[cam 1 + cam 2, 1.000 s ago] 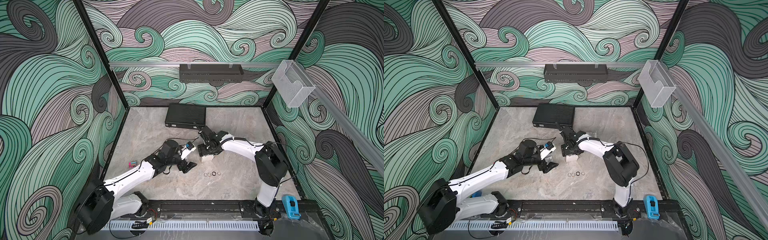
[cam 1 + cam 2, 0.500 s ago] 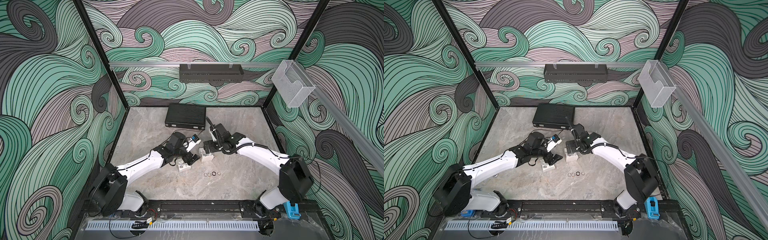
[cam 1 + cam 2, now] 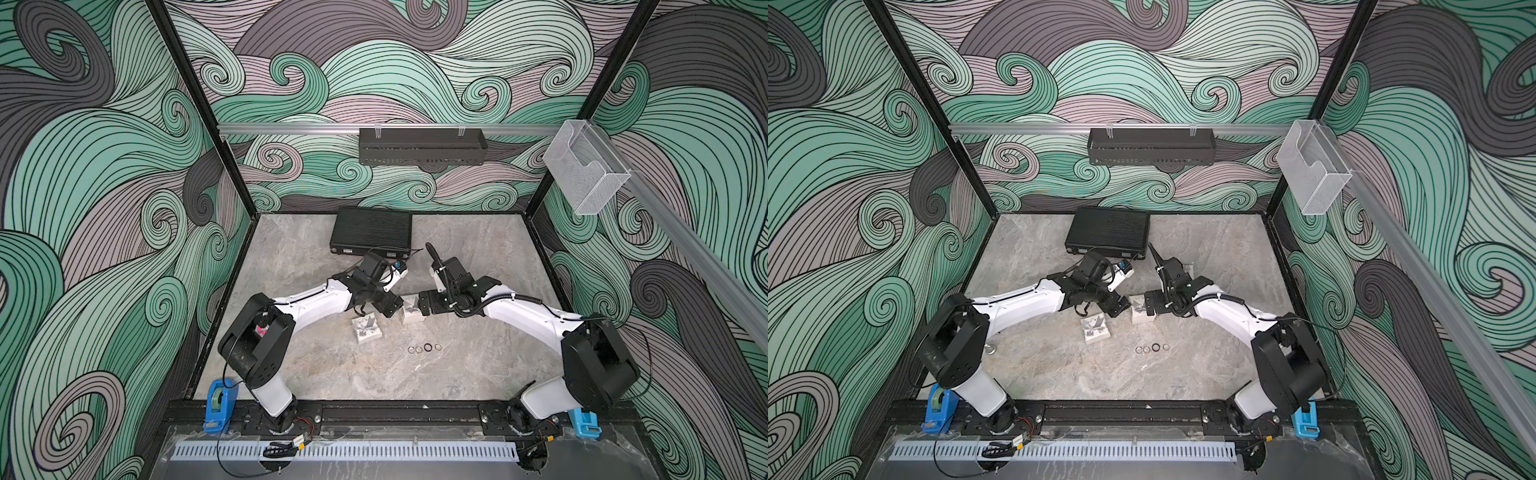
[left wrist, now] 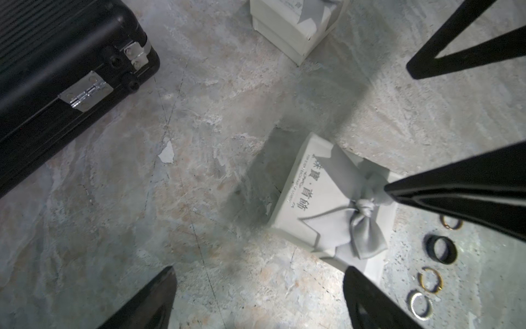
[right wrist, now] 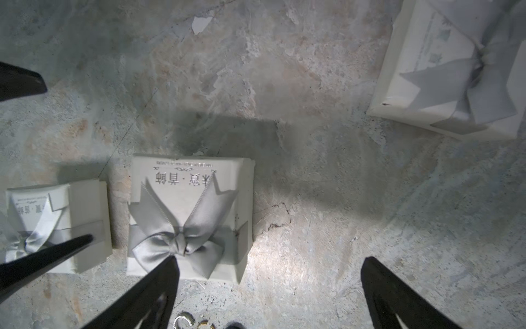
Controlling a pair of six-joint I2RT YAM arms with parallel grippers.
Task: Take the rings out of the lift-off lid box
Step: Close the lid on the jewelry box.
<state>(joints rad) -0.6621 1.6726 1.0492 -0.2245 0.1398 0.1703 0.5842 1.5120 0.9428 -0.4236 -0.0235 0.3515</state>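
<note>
The rings (image 3: 424, 348) lie as a short row of four on the bare table (image 3: 332, 374) in both top views, on the robot's side of the boxes and apart from both hands. The row has not shifted over the last second, but the arms have. The left hand (image 3: 390, 309) has drawn back from the near box (image 3: 366, 329), which it covered a second ago and which now shows whole, lid on. The right hand (image 3: 422, 308) remains at the middle box (image 3: 412, 313), while its arm has swung outward. Neither box has moved.

From the left wrist, the left hand's fingers (image 4: 153, 299) stand wide with only table between them. The middle box (image 4: 321, 199) sits closed under its grey bow (image 4: 367, 228), with a fingertip of the right hand hanging over the knot. The four rings (image 4: 441, 250), one of them black, lie just beside it. A black case (image 4: 57, 71) and a third white box (image 4: 287, 28) lie beyond.

From the right wrist, the right hand's fingers (image 5: 392, 293) are spread far apart and empty, one tip over the bow of the middle box (image 5: 187, 199).

So no ring has left a box in this second: four are out, and any others would still be under a seated lid. The middle box is probably the one whose lid lifts off, and that lid has to be gripped next.
</note>
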